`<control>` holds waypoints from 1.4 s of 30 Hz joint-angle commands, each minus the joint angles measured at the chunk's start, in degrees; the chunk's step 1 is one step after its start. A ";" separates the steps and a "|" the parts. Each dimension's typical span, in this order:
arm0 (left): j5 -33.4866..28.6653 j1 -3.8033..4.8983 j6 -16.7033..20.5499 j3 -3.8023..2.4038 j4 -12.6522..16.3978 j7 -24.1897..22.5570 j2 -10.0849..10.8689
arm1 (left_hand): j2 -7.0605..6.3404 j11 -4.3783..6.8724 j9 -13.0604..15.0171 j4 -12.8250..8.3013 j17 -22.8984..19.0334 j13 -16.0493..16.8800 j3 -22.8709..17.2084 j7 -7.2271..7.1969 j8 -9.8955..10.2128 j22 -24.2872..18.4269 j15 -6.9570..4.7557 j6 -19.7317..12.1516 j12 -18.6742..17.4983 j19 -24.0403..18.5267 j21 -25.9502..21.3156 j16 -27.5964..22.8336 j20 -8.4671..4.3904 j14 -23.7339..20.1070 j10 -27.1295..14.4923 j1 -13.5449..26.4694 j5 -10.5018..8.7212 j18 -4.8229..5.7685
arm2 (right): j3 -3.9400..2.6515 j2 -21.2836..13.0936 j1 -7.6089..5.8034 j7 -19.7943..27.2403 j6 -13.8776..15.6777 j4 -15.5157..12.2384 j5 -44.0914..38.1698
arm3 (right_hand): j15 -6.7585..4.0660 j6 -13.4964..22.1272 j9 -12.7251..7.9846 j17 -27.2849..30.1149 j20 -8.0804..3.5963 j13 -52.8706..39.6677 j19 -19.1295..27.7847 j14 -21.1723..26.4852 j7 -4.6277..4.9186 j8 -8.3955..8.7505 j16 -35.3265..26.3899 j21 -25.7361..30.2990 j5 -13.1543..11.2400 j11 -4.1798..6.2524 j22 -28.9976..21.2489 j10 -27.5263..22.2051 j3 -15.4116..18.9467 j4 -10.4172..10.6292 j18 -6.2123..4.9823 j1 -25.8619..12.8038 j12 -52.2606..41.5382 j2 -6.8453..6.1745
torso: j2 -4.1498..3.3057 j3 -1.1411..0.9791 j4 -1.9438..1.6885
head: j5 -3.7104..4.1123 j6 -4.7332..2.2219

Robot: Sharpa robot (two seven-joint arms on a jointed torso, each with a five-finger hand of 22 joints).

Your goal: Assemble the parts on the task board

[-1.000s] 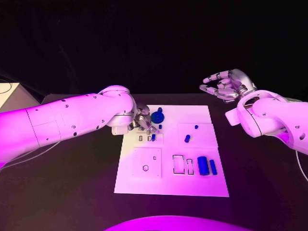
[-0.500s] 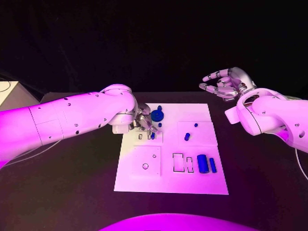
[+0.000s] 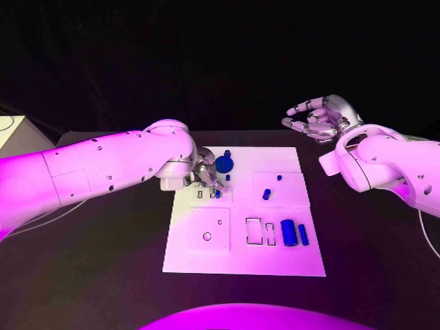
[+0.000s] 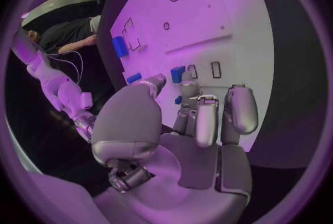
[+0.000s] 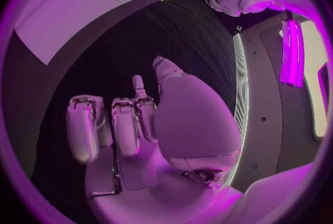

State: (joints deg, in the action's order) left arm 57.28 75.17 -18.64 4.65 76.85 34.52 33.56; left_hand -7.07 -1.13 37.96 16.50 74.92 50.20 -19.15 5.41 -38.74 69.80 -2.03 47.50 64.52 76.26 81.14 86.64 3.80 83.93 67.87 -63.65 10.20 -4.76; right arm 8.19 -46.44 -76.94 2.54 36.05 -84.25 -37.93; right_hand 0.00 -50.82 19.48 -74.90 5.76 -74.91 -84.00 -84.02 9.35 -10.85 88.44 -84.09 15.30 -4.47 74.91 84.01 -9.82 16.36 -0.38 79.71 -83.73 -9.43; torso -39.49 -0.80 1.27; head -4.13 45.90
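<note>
I had the left hand (image 3: pixel 206 175) down over the far left of the white board (image 3: pixel 245 261), its fingertips (image 4: pixel 182 88) not yet closed on a small blue peg (image 4: pixel 177 74) just beside two narrow slots (image 4: pixel 216 69). I judged this the grasping step: next the peg needed gripping, then lining up and pressing in. The right hand (image 3: pixel 319 120) hung above the table (image 3: pixel 101 275) off the board's far right corner, fingers curled, holding nothing. Other blue pieces sat on the board: a round disc (image 3: pixel 224 164) and two cylinders (image 3: pixel 294 234). The room was dark.
</note>
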 commanded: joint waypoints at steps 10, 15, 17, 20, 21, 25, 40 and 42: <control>-1.22 -0.02 -1.64 0.11 -0.76 0.02 -0.67 | 0.43 -0.07 0.29 0.02 8.60 -0.29 -0.64 -0.11 0.11 -0.28 -0.11 -0.49 -0.08 -0.09 0.18 -0.37 0.20 3.42 -0.80 -0.98 0.39 0.24 | -0.01 0.28 -0.01 0.17 -0.81 -0.02 -0.72 | 0.23 0.41 -0.08 -10.10 0.25 -9.84 -3.34 -4.74 0.12 0.17 -0.22 0.14 0.23 -0.13 11.12 0.29 -0.42 0.10 -1.13 -0.39 0.17 -0.10 | -0.16 -0.02 0.02 | 0.11 0.08; -1.59 -0.10 -1.63 0.16 -1.22 0.01 -0.90 | 0.59 -0.07 0.38 0.01 8.64 -0.31 -0.80 -0.10 0.18 -0.28 -0.10 -0.54 -0.10 -0.11 0.18 -0.35 0.21 3.43 -0.86 -1.20 0.39 0.24 | -0.01 0.30 -0.01 0.14 -0.74 -0.05 -0.75 | 0.24 0.41 -0.08 -10.04 0.26 -9.81 -3.32 -4.73 0.12 0.14 -0.25 0.19 0.23 -0.13 11.09 0.27 -0.46 0.10 -1.14 -0.43 0.20 -0.07 | -0.18 -0.04 0.01 | 0.50 0.16; -1.68 -0.13 -1.49 0.17 -1.34 0.00 -0.96 | 0.70 -0.08 0.43 0.03 8.63 -0.30 -0.89 -0.10 0.20 -0.35 -0.09 -0.55 -0.09 -0.17 0.14 -0.36 0.22 3.42 -0.87 -1.30 0.39 0.22 | -0.01 0.30 -0.01 0.12 -0.72 -0.06 -0.77 | 0.24 0.41 -0.08 -10.04 0.26 -9.81 -3.32 -4.73 0.12 0.14 -0.25 0.19 0.23 -0.13 11.09 0.27 -0.46 0.10 -1.14 -0.43 0.20 -0.07 | -0.20 -0.04 0.00 | 0.52 0.14; -1.91 -0.16 -1.12 0.19 -1.48 -0.03 -1.05 | 1.11 -0.08 0.64 -0.02 8.63 -0.36 -1.32 -0.11 0.30 -0.33 -0.09 -0.58 -0.12 -0.19 0.15 -0.37 0.23 3.41 -0.98 -1.84 0.41 0.22 | -0.01 0.32 -0.01 0.08 -0.71 -0.06 -0.80 | 0.24 0.41 -0.08 -10.04 0.26 -9.81 -3.32 -4.73 0.12 0.14 -0.25 0.19 0.23 -0.13 11.09 0.27 -0.46 0.10 -1.14 -0.43 0.20 -0.07 | -0.16 -0.01 -0.05 | 0.55 0.20; -2.05 -0.17 -0.99 0.19 -1.52 -0.05 -1.08 | 1.37 -0.06 0.77 -0.06 8.65 -0.32 -1.68 -0.13 0.36 -0.30 -0.10 -0.61 -0.07 -0.18 0.16 -0.35 0.24 3.42 -0.99 -2.25 0.37 0.23 | -0.01 0.32 -0.01 0.06 -0.71 -0.06 -0.82 | 0.24 0.41 -0.08 -10.04 0.26 -9.81 -3.32 -4.73 0.12 0.14 -0.25 0.19 0.23 -0.13 11.09 0.27 -0.46 0.10 -1.14 -0.43 0.20 -0.07 | -0.12 -0.03 -0.06 | 0.54 0.23; -2.93 -0.18 -0.81 0.19 -1.63 -0.12 -1.16 | 2.15 0.09 1.58 -0.63 8.70 -0.39 -4.55 -0.28 0.74 -0.24 -0.25 -0.80 -0.10 -0.26 0.19 -0.35 0.19 3.41 -1.24 -5.31 0.28 0.21 | -0.01 0.33 -0.01 0.01 -0.75 -0.07 -0.85 | 0.24 0.40 -0.07 -9.99 0.27 -9.83 -3.30 -4.71 0.12 0.12 -0.27 0.25 0.23 -0.13 11.05 0.30 -0.48 0.10 -1.15 -0.45 0.17 -0.06 | -0.12 -0.08 -0.05 | 0.53 0.26; -5.70 -0.20 -0.11 0.19 -1.58 -1.13 -0.58 | -0.92 0.11 6.98 -9.62 9.26 -1.06 -26.10 -0.17 0.35 0.31 -0.31 -1.41 -0.83 -0.25 0.48 -0.13 0.03 3.61 -0.87 -7.97 0.14 0.27 | -0.01 0.30 -0.01 -0.17 -0.96 -0.07 -0.94 | 0.24 0.38 -0.06 -9.90 0.27 -9.81 -3.24 -4.69 0.11 0.09 -0.31 0.39 0.24 -0.13 10.96 0.28 -0.52 0.09 -1.19 -0.49 0.19 -0.06 | -0.11 -0.12 -0.07 | 0.44 0.49; -5.94 -0.21 1.28 0.18 -1.26 -1.56 -0.13 | -1.27 0.17 7.70 -10.80 9.47 -0.96 -27.91 -0.11 0.08 0.61 -0.32 -1.34 -0.73 -0.06 0.64 -0.01 0.01 3.72 -0.64 -7.14 0.19 0.32 | 0.00 0.28 -0.01 -0.17 -0.98 -0.06 -0.94 | 0.24 0.36 -0.06 -9.88 0.28 -9.80 -3.18 -4.68 0.11 0.07 -0.32 0.52 0.28 -0.12 10.88 0.27 -0.54 0.10 -1.22 -0.53 0.21 -0.05 | -0.13 -0.13 -0.05 | 0.46 0.40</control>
State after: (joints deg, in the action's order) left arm 52.94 74.98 -18.99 4.86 75.28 34.24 33.29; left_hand -8.24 -1.05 40.57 15.82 74.91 49.17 -36.72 5.41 -38.47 70.35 -2.03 46.44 63.89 76.26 81.47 86.64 3.81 83.93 66.79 -71.75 10.01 -4.77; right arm 8.19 -46.17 -76.94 2.20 35.92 -84.28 -38.20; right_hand 0.00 -50.83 19.49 -74.93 5.76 -74.94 -84.00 -84.02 9.34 -10.85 88.43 -83.85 15.30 -4.47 74.94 84.01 -9.98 16.52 -0.87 79.71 -83.74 -9.43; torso -39.60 -0.91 1.21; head -3.64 46.37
